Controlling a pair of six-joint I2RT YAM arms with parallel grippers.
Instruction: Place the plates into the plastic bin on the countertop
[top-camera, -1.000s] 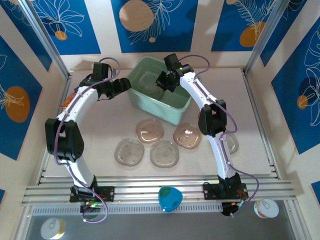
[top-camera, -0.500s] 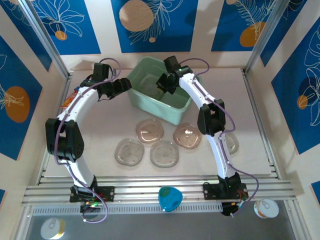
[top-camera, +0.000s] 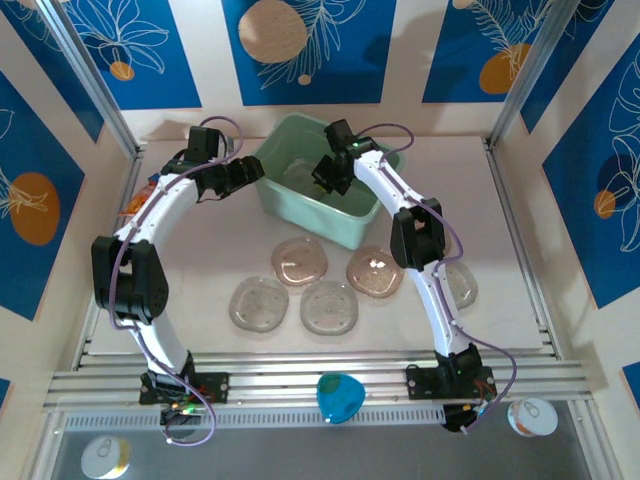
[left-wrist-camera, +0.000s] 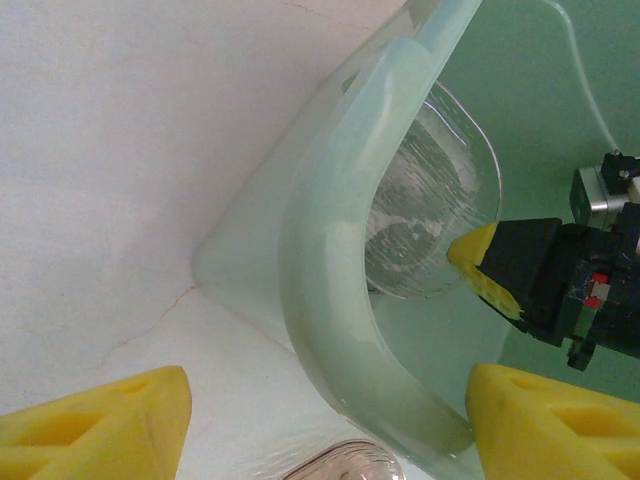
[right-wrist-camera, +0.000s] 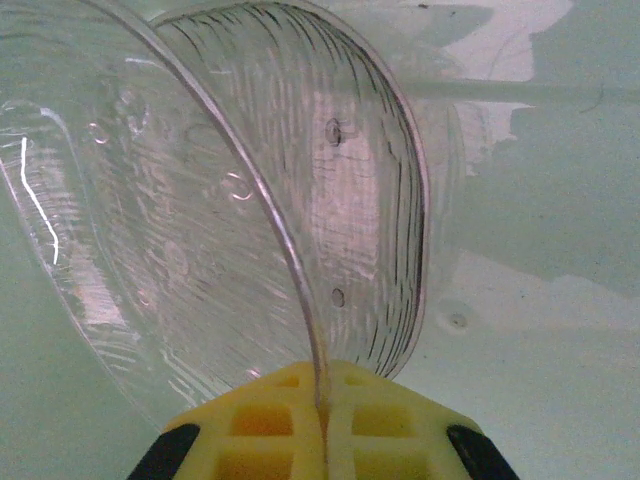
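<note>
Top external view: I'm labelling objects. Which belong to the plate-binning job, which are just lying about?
Job: pale mint-green rectangular plastic bin; small round translucent plastic plates on the beige countertop; clear ribbed plate in the right end effector.
Lying about: blue plastic item on the metal rail; two round tins.

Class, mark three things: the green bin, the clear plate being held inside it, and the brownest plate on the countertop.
green bin (top-camera: 308, 210), top view, on its near outer wall.
held plate (right-wrist-camera: 180, 260), right wrist view, on the ribbed face left of the pinched rim.
brown plate (top-camera: 375, 272), top view, on its centre.
</note>
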